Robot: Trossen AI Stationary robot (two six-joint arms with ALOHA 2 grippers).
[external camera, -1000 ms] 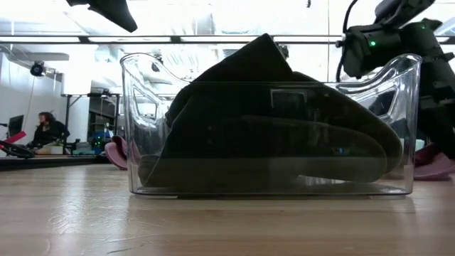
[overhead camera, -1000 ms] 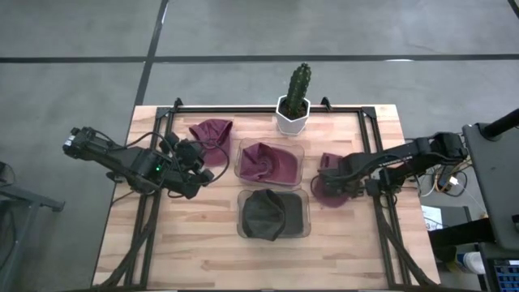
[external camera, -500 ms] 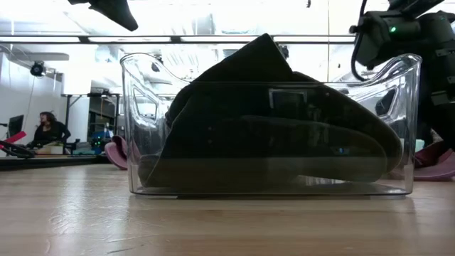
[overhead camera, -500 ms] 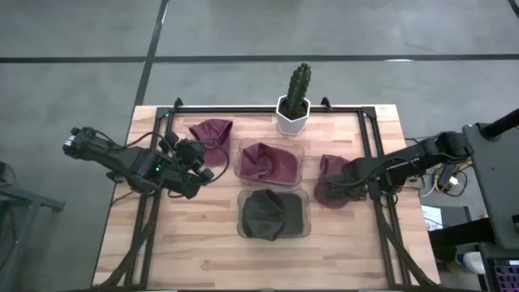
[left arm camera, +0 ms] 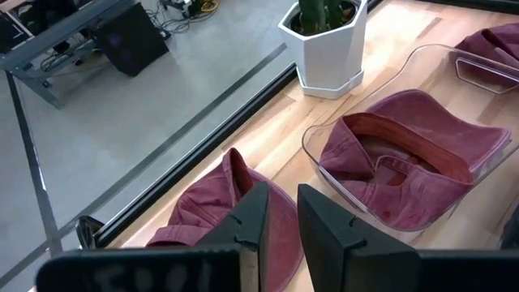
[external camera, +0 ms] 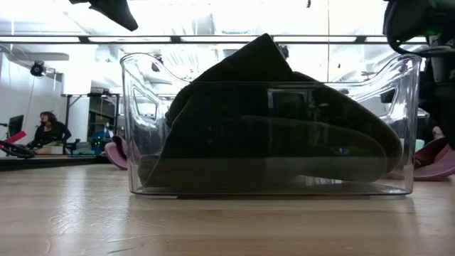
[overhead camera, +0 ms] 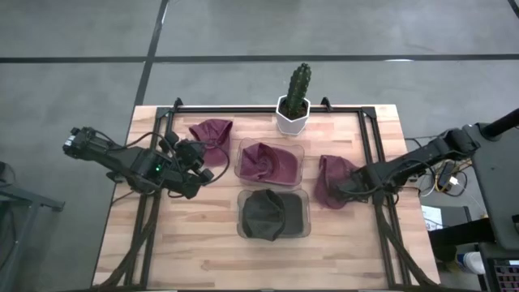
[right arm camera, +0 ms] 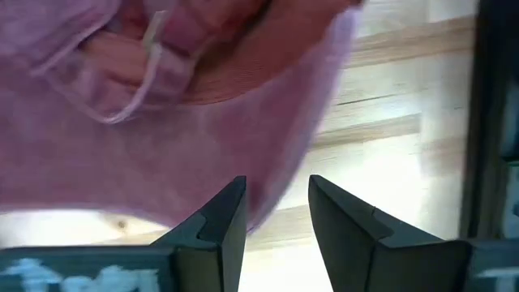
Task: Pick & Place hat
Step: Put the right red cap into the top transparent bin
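Note:
A maroon hat (overhead camera: 331, 180) lies on the table to the right of the two clear bins; it also shows in the low view (external camera: 435, 161). My right gripper (overhead camera: 350, 186) is open, low at the hat's right edge, and the hat fills the right wrist view (right arm camera: 162, 97). The far bin (overhead camera: 298, 149) holds another maroon hat (overhead camera: 268, 162). The near bin (overhead camera: 305, 217) holds a dark hat (overhead camera: 272, 214). A third maroon hat (overhead camera: 211, 131) lies at the far left. My left gripper (overhead camera: 204, 173) hangs over the table left of the bins, open by a narrow gap, and holds nothing. My right gripper's open fingers (right arm camera: 219, 219) stand on either side of the hat's right edge (right arm camera: 280, 191), pointing almost straight down. I cannot tell whether they touch it. The hat lies flat on the table.
A cactus in a white pot (overhead camera: 293, 104) stands at the far edge behind the bins. A black frame (overhead camera: 375, 154) runs along the table's sides. Bare wood lies near the front edge (overhead camera: 259, 259). A person sits far off in the room (external camera: 48, 131).
My right gripper has barely moved and stays low at the maroon hat's right edge. The hat stays on the table, and more of it now shows, spread flat.

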